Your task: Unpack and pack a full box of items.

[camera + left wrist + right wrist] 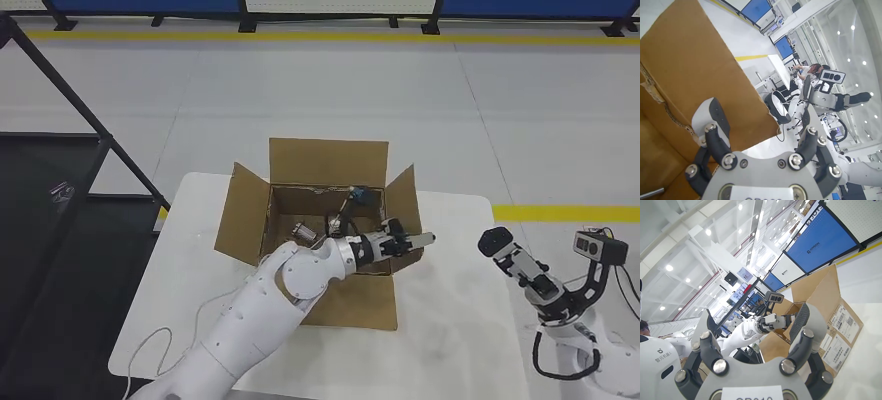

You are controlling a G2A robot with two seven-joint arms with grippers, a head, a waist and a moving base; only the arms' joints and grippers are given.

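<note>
Bright ceiling lamps [669,267] flare overhead, shadows seem soft, and wrist views bend at edges.

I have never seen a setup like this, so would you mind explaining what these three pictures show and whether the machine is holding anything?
This is a two-armed robot working at a white table. The top view looks down from a camera above its arms. The other two pictures come from a camera on each wrist, so each shows that arm's own gripper up close. On the table stands an open cardboard box with small items inside, among them a small metallic cylinder. The left gripper is at the box wall nearer the other arm, open and gripping nothing. The right gripper is near the table's edge, apart from the box, open and empty.
</note>
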